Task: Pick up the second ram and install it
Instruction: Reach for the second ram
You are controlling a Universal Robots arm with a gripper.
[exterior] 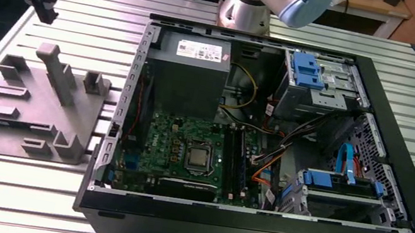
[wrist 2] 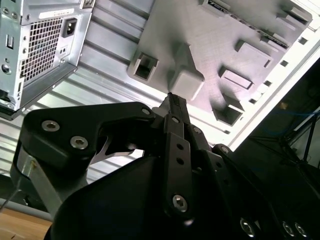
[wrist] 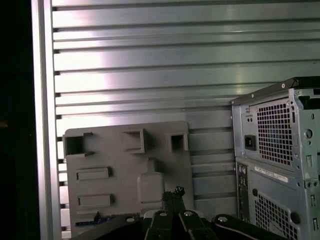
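Looking down from the exterior view, the open computer case (exterior: 256, 231) lies on the ribbed metal table (exterior: 78, 23). Inside it are a grey power supply (exterior: 190, 72) at the far end, a green motherboard (exterior: 176, 146) nearer, two drive cages with blue clips (exterior: 306, 66), and yellow, orange and black cables (exterior: 269, 156) running between them. Both wrist views show that case from outside instead, with its back wall of vent grilles and a power socket (wrist: 250, 142). At the exterior view's left of the case a grey tray (exterior: 36, 118) of moulded sockets and flat blocks lies on the table, with a tall post (exterior: 54, 67) standing upright on it. The black claw (exterior: 44, 12) hangs in the air well above the table, touching nothing. In the second wrist view its fingers (wrist 2: 175, 145) lie pressed together with nothing seen between them, their tips lined up over the top of the post. In the first wrist view a thin dark-blue strip looks to be the memory stick (wrist: 95, 218), though it is too slight to be sure. It sits in from the tray's edge, on the side away from the row of three square sockets. Its long axis runs parallel to that edge, level with the flat blocks, one end pointing toward the case. The claw is well apart from it.
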